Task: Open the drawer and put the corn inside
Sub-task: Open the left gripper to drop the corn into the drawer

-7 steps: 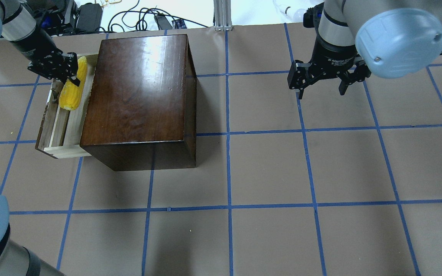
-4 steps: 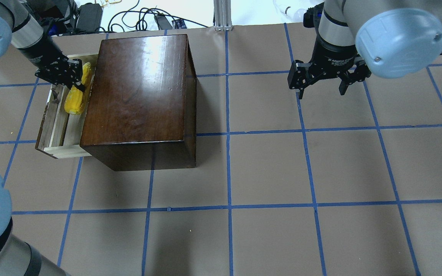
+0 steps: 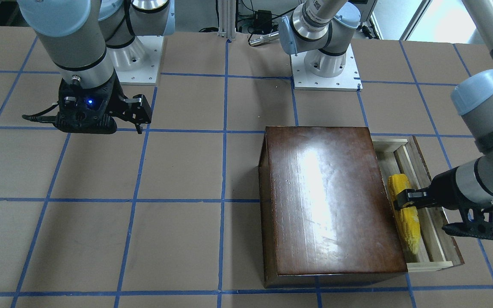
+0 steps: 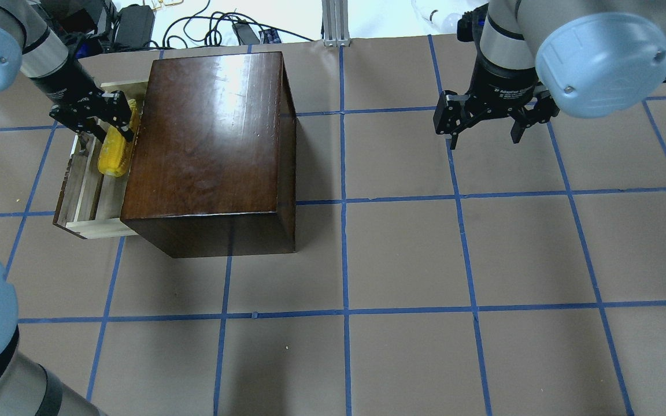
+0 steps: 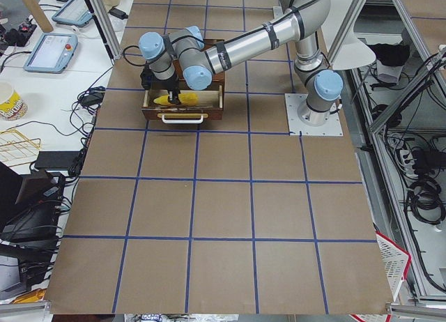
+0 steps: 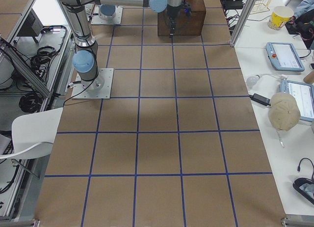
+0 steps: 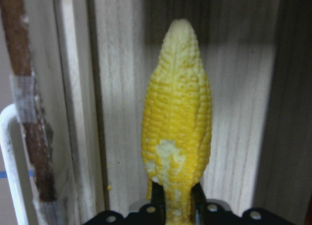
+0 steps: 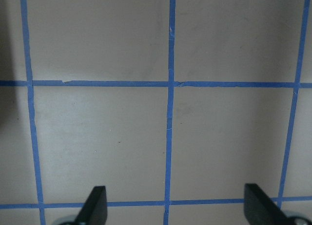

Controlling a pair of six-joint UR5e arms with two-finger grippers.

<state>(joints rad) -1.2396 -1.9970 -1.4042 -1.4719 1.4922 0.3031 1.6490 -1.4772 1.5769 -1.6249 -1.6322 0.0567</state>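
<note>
Left hand [image 4: 120, 123] letting go of the thick end of the corn [image 7: 178, 127]. Cob points straight out from the fingers, inside the pulled-out drawer [image 4: 87, 196], with the box [image 4: 206, 138] just beside the hand. Right hand [image 4: 483, 138] released, fingers spread over the counter [image 4: 402, 254], well apart.

Blue-gridded table [image 4: 402, 254] under dark wooden box [image 4: 206, 133]
</note>
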